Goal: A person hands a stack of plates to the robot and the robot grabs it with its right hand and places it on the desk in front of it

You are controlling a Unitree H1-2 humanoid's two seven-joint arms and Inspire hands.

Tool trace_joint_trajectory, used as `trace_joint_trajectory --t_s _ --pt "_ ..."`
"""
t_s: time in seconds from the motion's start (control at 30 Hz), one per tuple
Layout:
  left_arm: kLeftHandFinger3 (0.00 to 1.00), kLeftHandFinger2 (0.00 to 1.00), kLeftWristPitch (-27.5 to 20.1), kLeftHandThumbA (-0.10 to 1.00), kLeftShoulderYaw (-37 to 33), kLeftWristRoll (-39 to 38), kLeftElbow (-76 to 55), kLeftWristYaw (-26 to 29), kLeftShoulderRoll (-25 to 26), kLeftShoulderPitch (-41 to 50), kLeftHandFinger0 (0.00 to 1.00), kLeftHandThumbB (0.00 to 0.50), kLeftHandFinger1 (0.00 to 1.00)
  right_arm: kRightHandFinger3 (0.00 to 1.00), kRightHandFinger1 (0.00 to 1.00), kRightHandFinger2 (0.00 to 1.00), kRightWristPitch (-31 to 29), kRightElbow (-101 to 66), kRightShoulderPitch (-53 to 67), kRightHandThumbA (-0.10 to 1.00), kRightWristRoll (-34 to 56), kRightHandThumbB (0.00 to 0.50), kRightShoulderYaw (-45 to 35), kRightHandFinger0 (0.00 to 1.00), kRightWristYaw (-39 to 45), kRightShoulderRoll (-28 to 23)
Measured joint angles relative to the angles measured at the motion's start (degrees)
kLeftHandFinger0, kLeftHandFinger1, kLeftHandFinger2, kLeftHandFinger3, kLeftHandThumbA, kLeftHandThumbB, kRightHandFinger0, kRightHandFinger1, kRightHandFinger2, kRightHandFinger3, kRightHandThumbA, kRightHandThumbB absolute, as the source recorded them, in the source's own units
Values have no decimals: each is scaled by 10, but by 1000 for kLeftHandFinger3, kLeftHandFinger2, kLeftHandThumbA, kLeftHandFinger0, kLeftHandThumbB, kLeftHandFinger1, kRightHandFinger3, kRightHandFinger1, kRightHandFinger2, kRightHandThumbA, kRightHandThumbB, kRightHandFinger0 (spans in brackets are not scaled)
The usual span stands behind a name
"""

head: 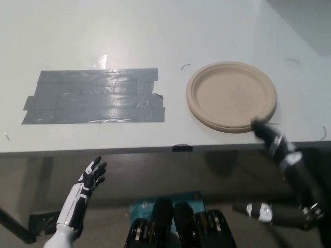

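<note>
plates point(231, 96) on desk point(155, 31), right robot hand point(300, 178) apart

Bright, flat light from overhead; picture soft throughout.

Washed pale across the tabletop point(155, 31), with a white hot spot of glare just above the grey tape patch point(93, 95) and a dull sheen along its strips. Shaded only faintly inside the rim of the stack of plates point(231, 95). Far dimmer below the tabletop's near edge, over the floor point(31, 175). Smeared with blur at the black right hand point(297, 191), lower right; crisper at the white left hand point(85, 186), lower left. Slightly grainy everywhere.
</note>
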Motion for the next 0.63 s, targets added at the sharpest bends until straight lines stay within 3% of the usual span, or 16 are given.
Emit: trace_joint_trajectory --t_s 0.03,0.23,0.63 --pt "1000 1000 0 1000 -1 0 0 0 0 4 1000 188 1000 1000 1000 1000 -6 29 7 1000 -2 315 1 1000 0 4" --pt "1000 1000 -3 990 -2 1 -1 0 -1 32 1000 171 1000 1000 1000 1000 -19 156 12 1000 -4 325 7 1000 0 16" --pt "1000 1000 -4 1000 -2 3 -1 0 -1 32 1000 189 1000 1000 1000 1000 -18 172 0 953 -30 269 17 1000 0 16"
